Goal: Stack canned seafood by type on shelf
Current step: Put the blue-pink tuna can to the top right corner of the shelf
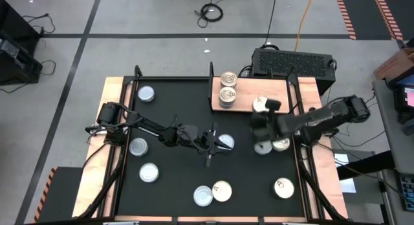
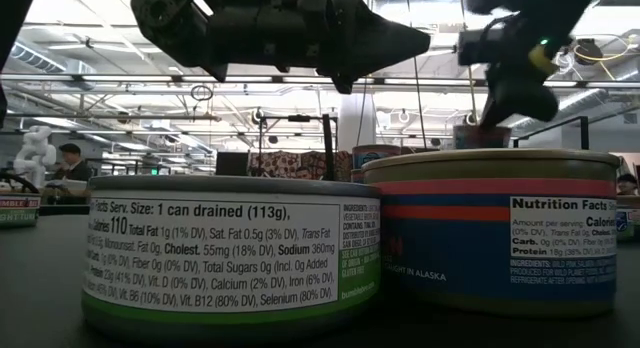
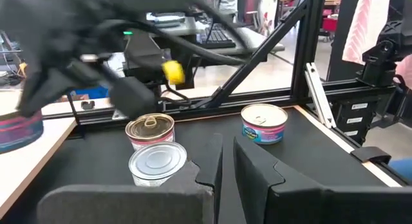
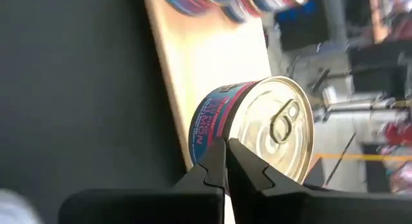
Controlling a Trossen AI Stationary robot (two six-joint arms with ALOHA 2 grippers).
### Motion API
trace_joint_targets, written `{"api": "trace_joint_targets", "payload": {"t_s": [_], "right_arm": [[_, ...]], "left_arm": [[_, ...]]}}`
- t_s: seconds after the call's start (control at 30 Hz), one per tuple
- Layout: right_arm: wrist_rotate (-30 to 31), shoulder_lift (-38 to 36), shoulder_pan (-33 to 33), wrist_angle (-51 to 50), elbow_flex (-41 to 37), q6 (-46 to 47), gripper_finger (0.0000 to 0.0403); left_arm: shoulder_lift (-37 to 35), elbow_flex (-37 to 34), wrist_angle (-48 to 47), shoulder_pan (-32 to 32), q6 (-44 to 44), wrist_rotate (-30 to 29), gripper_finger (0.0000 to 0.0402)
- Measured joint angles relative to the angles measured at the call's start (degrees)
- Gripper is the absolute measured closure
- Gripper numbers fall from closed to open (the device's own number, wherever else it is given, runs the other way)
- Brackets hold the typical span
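in the high view, the shelf (image 1: pixel 240 96) lies at 12 o'clock on the table (image 1: pixel 174 115), with stacked gold-lid tins (image 1: pixel 228 89) on its left end. the right gripper (image 1: pixel 261 119) hangs over its 5 o'clock corner, the left gripper (image 1: pixel 217 144) near the table centre beside a silver-lid tin (image 1: pixel 226 143). in the low view, two tins (image 2: pixel 230 253) fill the front. in the left wrist view, the fingers (image 3: pixel 257 179) stand slightly apart, holding nothing. in the right wrist view, the closed fingers (image 4: pixel 251 169) pinch the rim of a gold-lid salmon tin (image 4: pixel 257 130).
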Motion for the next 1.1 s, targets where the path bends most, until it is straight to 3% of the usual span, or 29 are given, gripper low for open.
{"api": "trace_joint_targets", "payload": {"t_s": [0.3,0.53,0.77,1.1], "right_arm": [[-8.2,-2.8,-20.5,9.3,-2.0,-18.1,0.0402],[-12.7,-2.8,-32.5,15.2,-2.0,-25.5,0.0402],[-14.4,-2.7,-40.7,19.9,-4.5,-29.0,0.0402],[-15.8,-2.6,-46.9,27.0,-8.1,-34.8,0.0403]], "left_arm": [[0.0,0.0,-1.3,0.0,0.0,0.0,0.0359],[0.0,0.0,-1.3,0.0,0.0,0.0,0.0359],[0.0,0.0,-1.3,0.0,-0.2,0.0,0.0359],[0.0,0.0,-1.3,0.0,0.1,0.0,0.0359]]}}
